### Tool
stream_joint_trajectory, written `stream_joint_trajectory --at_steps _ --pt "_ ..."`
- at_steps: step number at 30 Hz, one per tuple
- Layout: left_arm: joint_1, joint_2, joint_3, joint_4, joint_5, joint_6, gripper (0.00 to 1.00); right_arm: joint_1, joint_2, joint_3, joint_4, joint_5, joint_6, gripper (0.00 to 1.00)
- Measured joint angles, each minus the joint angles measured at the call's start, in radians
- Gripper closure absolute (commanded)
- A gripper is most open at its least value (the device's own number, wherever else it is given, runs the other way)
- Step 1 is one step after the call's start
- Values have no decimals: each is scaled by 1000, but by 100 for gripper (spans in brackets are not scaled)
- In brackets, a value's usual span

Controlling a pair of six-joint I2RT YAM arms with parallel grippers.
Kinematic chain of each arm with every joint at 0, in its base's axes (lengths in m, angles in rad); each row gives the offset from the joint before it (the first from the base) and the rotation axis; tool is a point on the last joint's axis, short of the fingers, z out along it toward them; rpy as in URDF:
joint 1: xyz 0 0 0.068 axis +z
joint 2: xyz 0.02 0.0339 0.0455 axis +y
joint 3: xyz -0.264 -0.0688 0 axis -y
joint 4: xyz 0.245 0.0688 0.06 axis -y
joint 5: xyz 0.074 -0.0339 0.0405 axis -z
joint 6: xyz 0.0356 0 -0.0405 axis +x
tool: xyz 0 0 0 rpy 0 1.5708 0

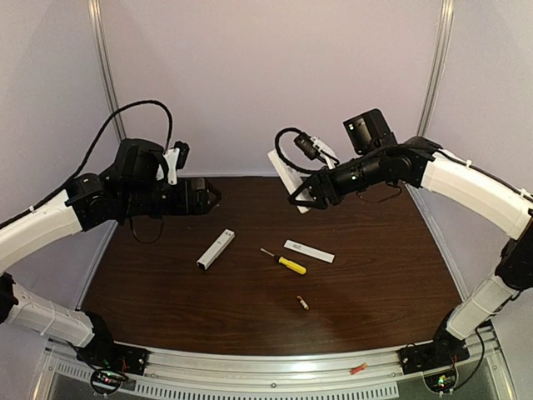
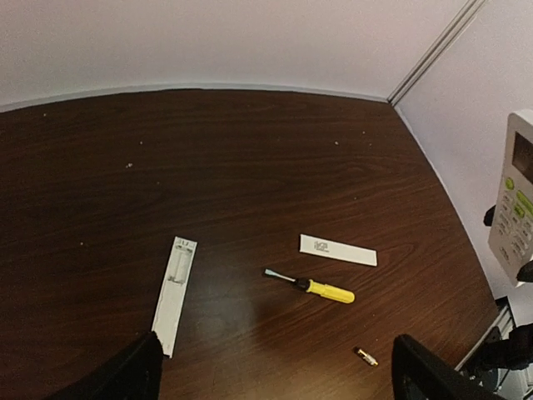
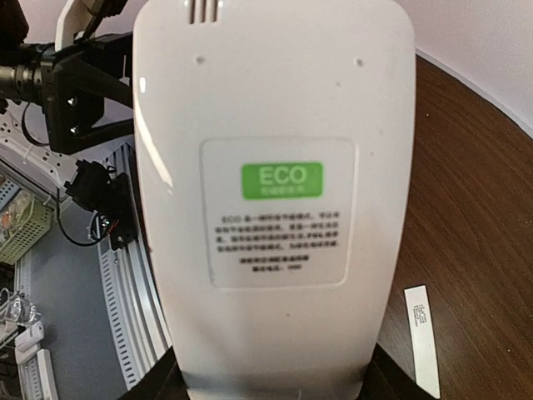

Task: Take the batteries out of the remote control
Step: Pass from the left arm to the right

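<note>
My right gripper [image 1: 304, 196] is shut on the white remote control [image 1: 293, 177] and holds it in the air over the back of the table. In the right wrist view the remote's back [image 3: 275, 167], with its green ECO label, fills the frame between the dark fingers [image 3: 150, 385]. One small gold battery [image 1: 303, 303] lies on the table toward the front, also in the left wrist view as the battery [image 2: 366, 357]. My left gripper [image 1: 212, 196] hangs open and empty above the table's left side, its fingers [image 2: 125, 377] wide apart.
A yellow-handled screwdriver [image 1: 284, 263] lies mid-table. A flat white cover [image 1: 309, 251] rests just behind it. A long white bar-shaped piece [image 1: 216, 248] lies to the left. Walls close the back and sides, and a metal rail [image 1: 275, 367] runs along the front.
</note>
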Motion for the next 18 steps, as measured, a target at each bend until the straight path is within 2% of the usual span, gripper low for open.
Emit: stream_joint_trajectory --at_steps 6,12,18 --pt "97 24 42 -145 148 -14 3 55 1 0 -66 181 -85 100" --pt "108 82 148 -225 322 -13 3 121 0 -27 -90 332 -163 100" --pt "110 122 236 -242 512 -18 6 165 0 -66 -97 421 -215 100"
